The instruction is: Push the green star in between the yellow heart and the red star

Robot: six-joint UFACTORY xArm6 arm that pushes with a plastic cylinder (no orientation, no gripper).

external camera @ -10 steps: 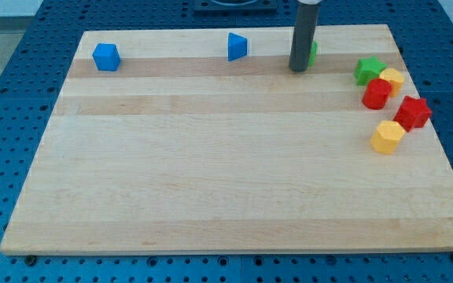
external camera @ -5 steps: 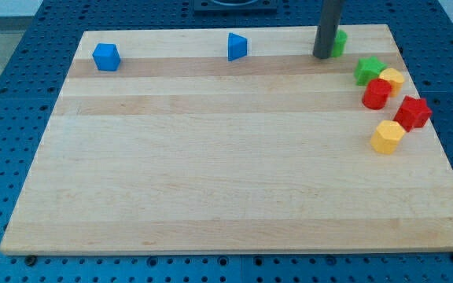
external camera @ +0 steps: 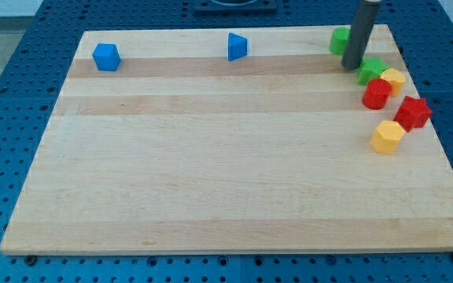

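My tip [external camera: 352, 67] sits in the upper right of the frame, on the wooden board [external camera: 211, 173]. There is no gripper on this arm: only the dark rod, which holds nothing and can only push. The green star [external camera: 371, 71] lies just to the view's right of my tip, close enough that I cannot tell whether they touch.

The yellow heart [external camera: 394, 78] sits directly to the view's right of the green star, and the two appear to touch. A red block [external camera: 377, 93], rounded in shape, lies just below the green star, against both it and the yellow heart. The red star [external camera: 413, 112] is further toward the lower right of this cluster, near the board's right edge and apart from the yellow heart. A yellow hexagonal block [external camera: 387, 136] lies just below and to the view's left of the red star.

A second green block [external camera: 338, 39] sits near the board's top edge, just to the view's left of the rod and partly hidden behind it; it is a cylinder.

Two blue blocks lie along the top: a blue cube [external camera: 106, 56] in the upper left and a blue triangular block [external camera: 237, 46] near the top centre.

By count: two green, two red, two yellow, two blue, eight blocks in all.
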